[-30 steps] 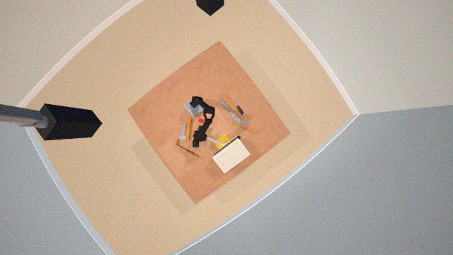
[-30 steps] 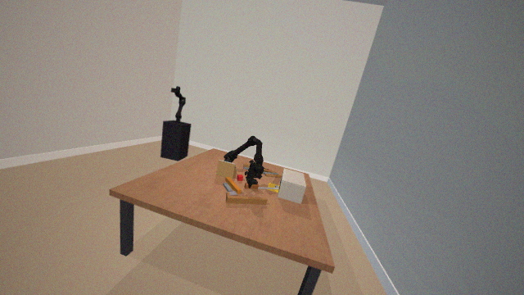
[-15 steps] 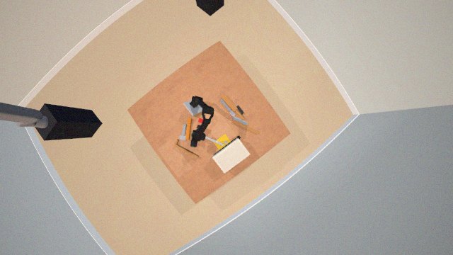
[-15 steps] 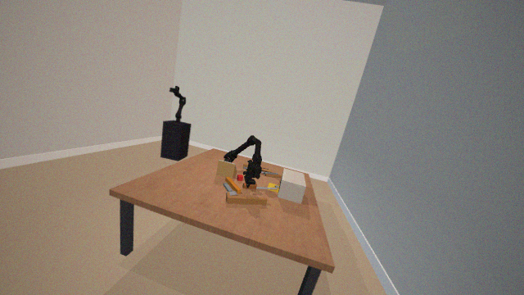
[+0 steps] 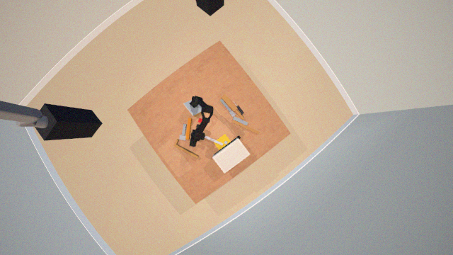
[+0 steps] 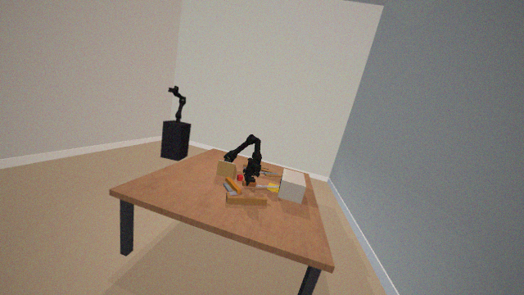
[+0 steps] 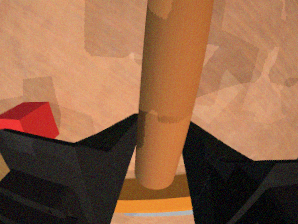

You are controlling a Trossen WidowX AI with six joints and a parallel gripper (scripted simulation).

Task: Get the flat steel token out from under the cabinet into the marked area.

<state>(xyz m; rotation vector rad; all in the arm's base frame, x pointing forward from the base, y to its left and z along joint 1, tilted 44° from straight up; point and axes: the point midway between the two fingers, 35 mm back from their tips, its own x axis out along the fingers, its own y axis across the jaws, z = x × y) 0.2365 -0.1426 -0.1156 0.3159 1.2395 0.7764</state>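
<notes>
My gripper [image 6: 249,183] [image 7: 160,121] is shut on the round wooden handle [image 7: 172,65] of a tool. The tool's pale shaft [image 5: 213,140] [image 6: 266,187] reaches from the gripper over the yellow marked area [image 5: 224,137] [image 6: 273,190] towards the white cabinet [image 5: 231,156] [image 6: 292,186]. The gripper is on the open side of the yellow area, away from the cabinet. A small pale shape lies at the shaft's far end, on the yellow area by the cabinet's front edge. I cannot tell whether it is the tool's tip or the steel token. The vent slots are not visible.
A red cube [image 5: 199,120] [image 6: 240,177] [image 7: 32,120] stands beside the arm. An orange bar [image 5: 189,128], a grey piece [image 5: 183,132] and a brown bar [image 5: 187,150] [image 6: 246,199] lie on one side. Several long tools lie on the other. A board [image 6: 226,168] stands near the arm's base.
</notes>
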